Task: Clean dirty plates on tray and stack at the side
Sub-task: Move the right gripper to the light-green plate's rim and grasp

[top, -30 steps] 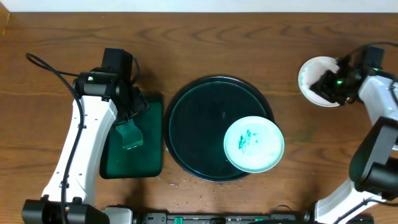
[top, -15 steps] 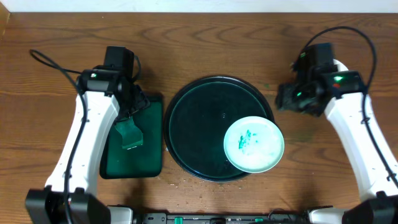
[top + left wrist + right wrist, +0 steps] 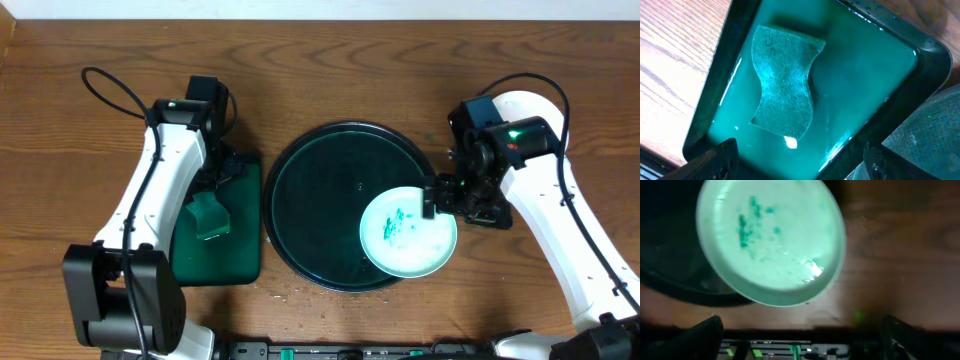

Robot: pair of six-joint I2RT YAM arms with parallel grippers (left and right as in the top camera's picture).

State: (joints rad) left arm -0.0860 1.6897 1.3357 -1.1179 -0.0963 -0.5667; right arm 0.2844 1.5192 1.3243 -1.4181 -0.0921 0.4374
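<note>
One plate (image 3: 408, 232), white with teal-green smears, lies on the front right of the round black-green tray (image 3: 320, 200) and hangs over its rim. My right gripper (image 3: 462, 208) hovers open just right of and above that plate, with nothing between its fingers. In the right wrist view the plate (image 3: 770, 240) fills the upper left, the tray (image 3: 665, 255) lies dark beneath it, and my right gripper (image 3: 800, 340) spreads wide over bare wood. My left gripper (image 3: 215, 185) hangs open above a green sponge (image 3: 210, 215). The left gripper (image 3: 797, 165) is empty.
The sponge (image 3: 785, 80) lies in a rectangular dark green tray (image 3: 215, 265), left of the round tray. The rectangular tray's rim (image 3: 932, 55) runs close to the round tray. Small crumbs dot the wood near the table's front edge (image 3: 300, 295).
The right arm swung from a white plate at the back right over to the plate on the tray, and its jaws opened wide. The left arm shifted slightly.
</note>
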